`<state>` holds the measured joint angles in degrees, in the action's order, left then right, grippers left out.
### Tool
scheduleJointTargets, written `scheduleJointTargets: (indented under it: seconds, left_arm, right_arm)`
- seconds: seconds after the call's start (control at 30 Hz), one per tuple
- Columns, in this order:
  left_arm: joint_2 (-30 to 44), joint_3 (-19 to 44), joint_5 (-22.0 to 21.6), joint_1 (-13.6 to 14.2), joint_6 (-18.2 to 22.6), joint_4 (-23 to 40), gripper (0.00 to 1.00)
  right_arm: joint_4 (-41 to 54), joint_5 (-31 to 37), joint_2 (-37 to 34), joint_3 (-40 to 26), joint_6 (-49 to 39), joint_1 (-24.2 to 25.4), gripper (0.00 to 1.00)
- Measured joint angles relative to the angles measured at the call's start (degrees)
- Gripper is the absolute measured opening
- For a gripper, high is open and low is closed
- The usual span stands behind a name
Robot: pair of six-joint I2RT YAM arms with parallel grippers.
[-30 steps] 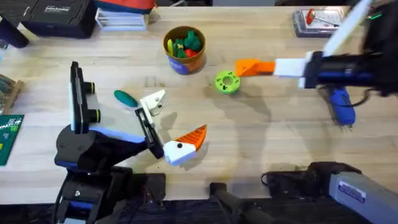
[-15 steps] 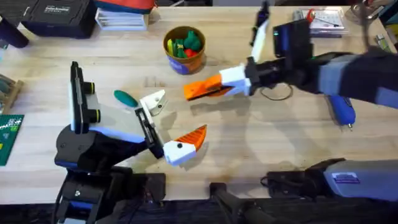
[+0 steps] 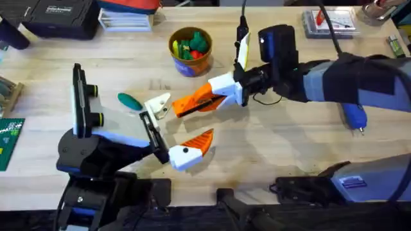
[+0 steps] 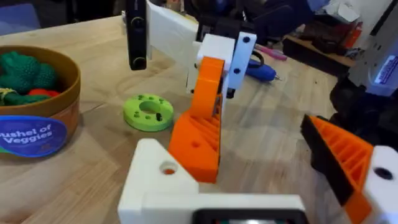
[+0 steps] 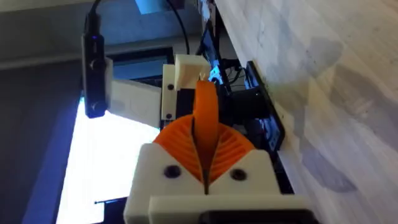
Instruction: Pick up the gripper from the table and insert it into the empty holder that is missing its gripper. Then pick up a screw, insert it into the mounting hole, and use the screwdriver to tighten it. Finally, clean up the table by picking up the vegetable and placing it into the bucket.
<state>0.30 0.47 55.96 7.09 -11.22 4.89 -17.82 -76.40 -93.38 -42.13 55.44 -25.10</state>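
Two end effectors: right end effector [image 3: 184, 106] clamped on gripper [image 4: 198, 140], touching holder [image 3: 158, 106]; left end effector [image 3: 174, 125] spread open. Vegetable [image 3: 130, 101] just beside holder; bucket [image 3: 190, 50] near.

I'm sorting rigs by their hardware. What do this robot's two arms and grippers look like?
Both arms are black with pale grey-blue link covers. The left gripper has white block mounts, one carrying an orange ribbed wedge, the other bare. The right gripper has white mounts with orange ribbed fingers, a black wrist camera module and thin black cables.
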Motion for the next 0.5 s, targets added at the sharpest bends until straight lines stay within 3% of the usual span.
scheduleJointTargets:
  seconds: [0.5]
  left_arm:
    - [0.00,0.00,-0.11,-0.04,0.00,0.01,0.985]
  right_arm:
    - [-1.53,0.11,-0.02,-1.33,3.74,-1.18,0.007]
